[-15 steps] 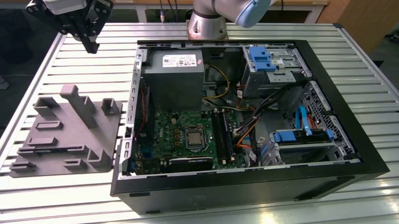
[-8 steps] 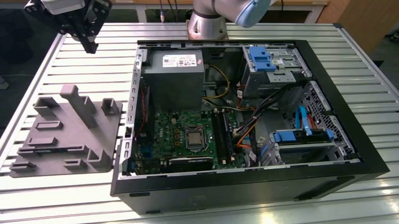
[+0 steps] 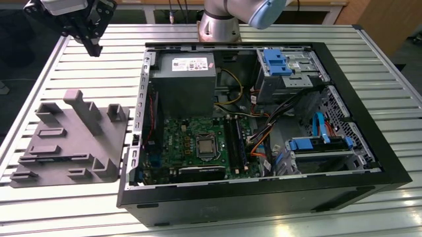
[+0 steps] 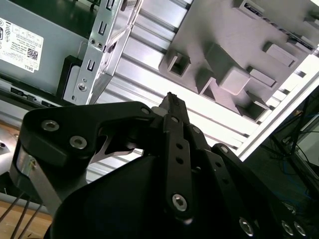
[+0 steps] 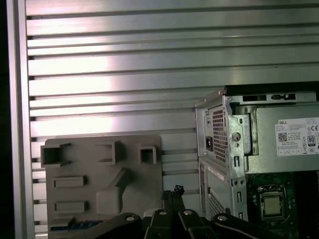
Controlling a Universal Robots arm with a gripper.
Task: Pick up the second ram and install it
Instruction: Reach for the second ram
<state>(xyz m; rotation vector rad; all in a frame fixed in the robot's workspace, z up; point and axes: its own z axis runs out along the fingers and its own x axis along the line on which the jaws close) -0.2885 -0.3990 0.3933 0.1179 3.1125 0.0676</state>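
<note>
Second ram [image 5: 75, 227]: a blue-green strip with a trace of gold, lying on the grey fixture [image 5: 134, 174] in the first wrist view, partly hidden by black linkage. Gripper [image 3: 93, 48]: hangs over the slatted table [image 3: 79, 69], beyond the fixture's far end and to the exterior view's left of the open computer case [image 3: 369, 163]. Its fingers are pressed together with nothing between them. The green motherboard [image 3: 178, 143] lies inside the case.

Open computer case [image 3: 264, 197] laid on slatted metal table [image 3: 66, 210], grey moulded holder [image 3: 66, 143] set beside it, power supply [image 3: 185, 81], motherboard [image 3: 177, 136], blue drive brackets [image 3: 277, 61] inside.
</note>
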